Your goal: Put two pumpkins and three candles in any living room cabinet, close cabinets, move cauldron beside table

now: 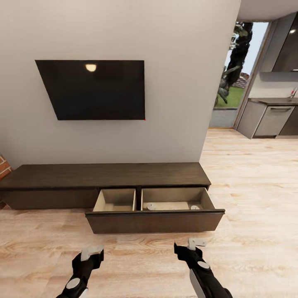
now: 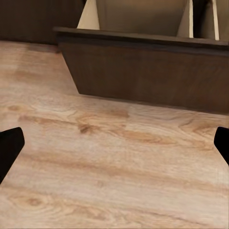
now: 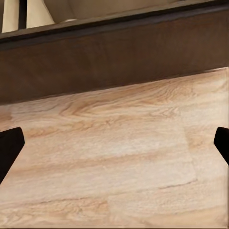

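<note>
The long, low dark-brown cabinet [image 1: 107,174] stands against the wall under the television. Its wide drawer [image 1: 155,221] is pulled out over the floor, with a pale interior split into two compartments. Two small pale candles [image 1: 151,205] [image 1: 194,207] lie in the right compartment; the left compartment [image 1: 116,200] looks bare. My left gripper [image 1: 92,252] [image 2: 114,148] and right gripper [image 1: 194,244] [image 3: 114,148] hover low over the wooden floor just in front of the drawer front [image 2: 152,71] [image 3: 114,62], both open and holding nothing. The pumpkins and the cauldron are out of view.
A black television [image 1: 93,89] hangs on the grey wall. At the right, past the wall's corner, are dark grey kitchen cupboards [image 1: 271,120] and a doorway to a garden [image 1: 234,74]. A bit of red brick [image 1: 4,165] shows at the left edge. Wooden floor [image 1: 256,186] stretches to the right.
</note>
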`<state>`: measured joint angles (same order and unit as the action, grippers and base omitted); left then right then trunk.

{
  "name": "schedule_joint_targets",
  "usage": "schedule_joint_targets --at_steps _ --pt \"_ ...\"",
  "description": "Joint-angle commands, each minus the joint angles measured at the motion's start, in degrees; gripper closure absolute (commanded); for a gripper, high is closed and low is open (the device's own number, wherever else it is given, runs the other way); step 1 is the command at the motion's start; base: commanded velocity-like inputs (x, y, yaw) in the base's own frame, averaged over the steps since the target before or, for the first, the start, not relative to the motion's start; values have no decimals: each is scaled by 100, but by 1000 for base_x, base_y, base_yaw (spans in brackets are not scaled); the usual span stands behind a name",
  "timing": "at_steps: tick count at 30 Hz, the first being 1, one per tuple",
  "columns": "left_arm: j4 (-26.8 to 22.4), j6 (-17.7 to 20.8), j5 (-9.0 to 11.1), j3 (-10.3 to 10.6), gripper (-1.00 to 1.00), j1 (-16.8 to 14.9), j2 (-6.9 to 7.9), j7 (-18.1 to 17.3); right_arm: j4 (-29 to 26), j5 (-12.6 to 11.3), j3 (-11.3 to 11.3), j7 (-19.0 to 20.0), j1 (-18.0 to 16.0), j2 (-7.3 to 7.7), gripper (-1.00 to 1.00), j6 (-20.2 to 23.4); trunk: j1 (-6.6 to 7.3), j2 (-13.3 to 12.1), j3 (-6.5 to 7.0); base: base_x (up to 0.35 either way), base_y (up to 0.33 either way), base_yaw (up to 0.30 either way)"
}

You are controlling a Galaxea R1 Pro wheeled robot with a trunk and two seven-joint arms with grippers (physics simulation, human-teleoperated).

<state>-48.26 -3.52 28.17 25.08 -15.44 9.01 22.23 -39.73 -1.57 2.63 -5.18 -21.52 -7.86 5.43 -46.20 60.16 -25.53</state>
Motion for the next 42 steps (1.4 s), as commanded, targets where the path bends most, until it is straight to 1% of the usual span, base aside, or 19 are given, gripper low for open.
schedule_joint_targets --at_steps 1,2,4,5,7,8,9,10,11,12,16,18,20,21,22,24,29,39,42 --pt "60 -171 -28 42 -100 -8 -11 44 21 -7 7 -12 -2 -5 -100 23 0 4 -6 0 0 0" --pt "161 -379 -187 40 -100 -9 -57 43 124 4 5 -14 -2 -5 -100 10 0 4 -6 0 0 0" --pt "301 -584 -351 36 -100 -9 -143 44 399 18 8 -16 -3 -8 -100 -33 0 4 -6 0 0 0" --pt "420 -707 -411 35 -100 -10 -206 44 615 24 9 -17 -8 -11 -100 -155 0 4 -6 0 0 0" --pt "575 -859 -450 33 -100 -9 -283 44 813 24 13 -17 -12 -12 -100 -429 0 4 -6 0 0 0" --pt "844 -1099 -489 36 -100 -10 -437 41 1076 -7 29 -18 -15 -13 -100 -1096 0 4 -6 0 0 0" --pt "932 -1160 -499 42 -100 -12 -500 45 1153 -16 36 -18 -16 -15 -100 -1333 0 4 -6 0 0 0" --pt "1095 -1255 -526 51 -100 -20 -618 64 1278 -35 48 -18 -17 -18 -100 -1741 0 4 -6 0 0 0" --pt "1164 -1287 -550 55 -100 -25 -666 71 1325 -40 51 -18 -18 -19 -100 -1890 0 4 -6 0 0 0" --pt "1271 -1333 -621 56 -100 -33 -735 80 1392 -45 56 -18 -18 -24 -100 -2119 0 4 -6 0 0 0" --pt "1409 -1392 -850 57 -100 -37 -828 93 1571 -50 85 -18 -19 -20 -100 -2443 0 4 -6 0 0 0" --pt "1427 -1400 -907 59 -100 -37 -842 91 1620 -52 93 -18 -19 -18 -100 -2544 0 4 -6 0 0 0" --pt "1415 -1405 -1090 73 -100 -38 -867 90 1693 -56 99 -42 -19 -20 -100 -2952 0 4 -6 0 0 0" --pt "1414 -1405 -1154 76 -100 -38 -872 86 1704 -55 99 -65 -19 -22 -100 -3067 0 4 -6 0 0 0" --pt "1416 -1409 -1269 74 -100 -39 -879 82 1724 -55 93 -156 -19 -23 -100 -3255 0 4 -6 0 0 0" --pt "1424 -1415 -1369 71 -100 -39 -902 90 1745 -41 77 -369 -19 -23 -100 -3420 0 4 -6 0 0 0" --pt "1499 -1435 -1435 64 -100 -39 -966 89 1764 -1 33 -640 -19 -18 -100 -3564 0 4 -6 0 0 0" --pt "1529 -1441 -1445 59 -100 -38 -988 48 1869 -59 34 -701 -19 -14 -100 -3609 0 4 -6 0 0 0" --pt "1526 -1441 -1445 59 -100 -38 -983 36 1983 -67 40 -703 -19 -18 -100 -3589 0 4 -6 0 0 0"
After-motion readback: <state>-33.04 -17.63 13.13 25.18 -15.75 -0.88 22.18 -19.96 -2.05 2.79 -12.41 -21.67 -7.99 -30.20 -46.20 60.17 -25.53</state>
